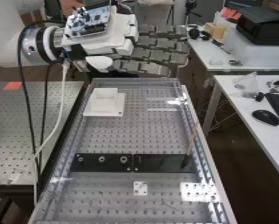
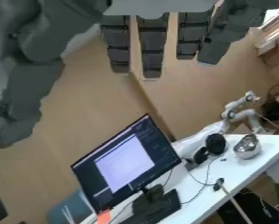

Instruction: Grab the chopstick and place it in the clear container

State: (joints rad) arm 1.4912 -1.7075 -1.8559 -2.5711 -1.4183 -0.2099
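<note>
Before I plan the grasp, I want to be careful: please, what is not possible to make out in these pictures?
Chopstick, high view: its lower end is dark against the black plate, too small to tell how it is held.
Box, high view: too small to tell if it is clear or empty.
Hand, high view: its palm is hidden by its own back.
Arm, high view: cut off by the left edge.
</note>
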